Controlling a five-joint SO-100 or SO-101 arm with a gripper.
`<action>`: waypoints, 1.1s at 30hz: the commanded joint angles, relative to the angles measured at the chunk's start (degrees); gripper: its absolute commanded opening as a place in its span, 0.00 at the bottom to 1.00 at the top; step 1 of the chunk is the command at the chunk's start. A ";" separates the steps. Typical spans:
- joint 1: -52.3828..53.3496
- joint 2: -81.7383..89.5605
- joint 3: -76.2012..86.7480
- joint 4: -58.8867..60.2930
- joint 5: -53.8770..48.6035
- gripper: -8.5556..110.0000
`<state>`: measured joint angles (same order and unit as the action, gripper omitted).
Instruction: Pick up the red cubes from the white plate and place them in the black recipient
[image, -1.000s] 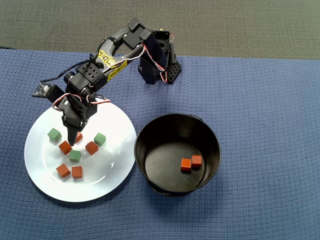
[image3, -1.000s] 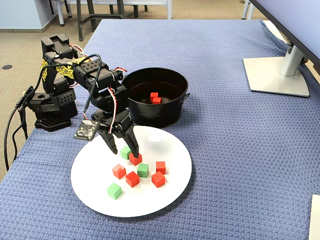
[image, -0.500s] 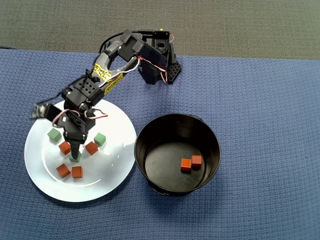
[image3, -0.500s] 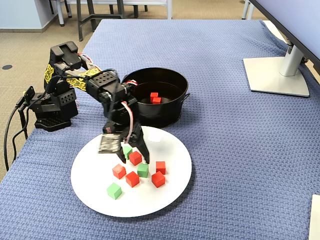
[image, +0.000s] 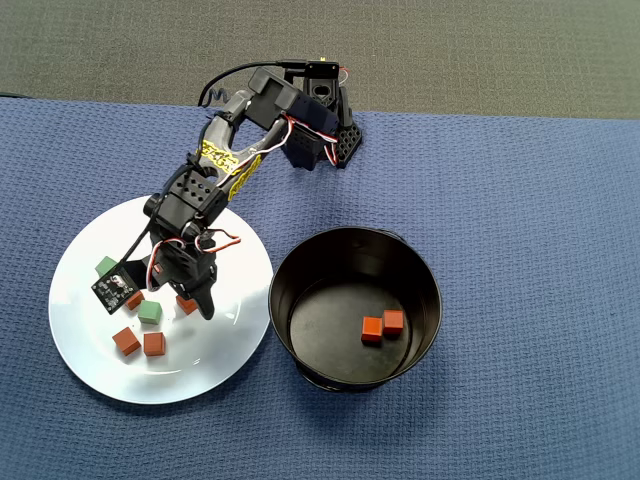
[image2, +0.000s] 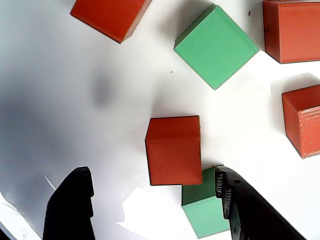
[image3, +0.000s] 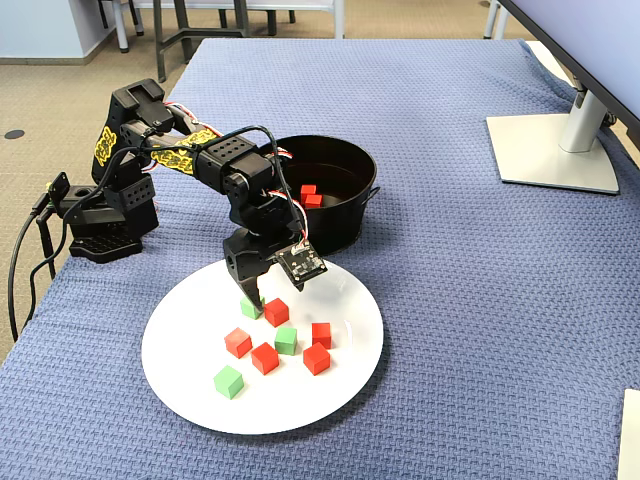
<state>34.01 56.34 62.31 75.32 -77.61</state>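
The white plate (image: 90, 350) (image3: 180, 390) (image2: 75, 100) holds several red cubes and green cubes. My gripper (image2: 152, 175) (image: 192, 303) (image3: 262, 298) hangs open low over the plate. In the wrist view one red cube (image2: 174, 150) (image3: 276, 312) lies just ahead of the gap between the fingers, touching neither. A green cube (image2: 202, 212) touches that cube and sits against the right finger (image2: 235, 205). Other red cubes (image: 126, 341) (image: 153, 344) lie nearer the plate's front. The black recipient (image: 300, 260) (image3: 340, 230) stands right of the plate in the overhead view, with two red cubes (image: 372, 329) (image: 393, 321) inside.
The arm's base (image: 320, 130) (image3: 100, 215) stands at the back of the blue cloth (image: 520, 220). A monitor foot (image3: 550, 150) rests at the far right in the fixed view. More green cubes (image: 106, 266) (image: 149, 312) lie on the plate.
The gripper has shifted right across the plate toward the bowl and rolled at the wrist, swinging the camera board to its other side. It stays open. No cube was lifted.
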 joint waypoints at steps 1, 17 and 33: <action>2.55 4.39 -2.90 1.14 -3.08 0.29; 3.25 -1.85 -5.89 -0.44 -4.13 0.24; 0.79 -3.69 -5.89 -5.01 0.44 0.07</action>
<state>36.04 51.94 59.85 72.60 -80.16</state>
